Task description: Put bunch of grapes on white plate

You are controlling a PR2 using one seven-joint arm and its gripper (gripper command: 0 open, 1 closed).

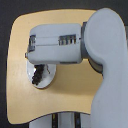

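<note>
**Fingers out of sight above the plate**

The fingers (36,64) sit somewhere under the arm's bulky grey forearm (55,44), and I cannot tell whether they are spread or clenched; the view is too blurred and the wrist covers them. The forearm also hides the upper part of the white plate (46,76). On the plate's visible part, towards the exterior view's left, I see the bunch of grapes (36,76) as a dark, elongated smudge. The plate rests on a pale wooden bench (70,97) with rounded corners, against a plain dark grey surround.
</note>
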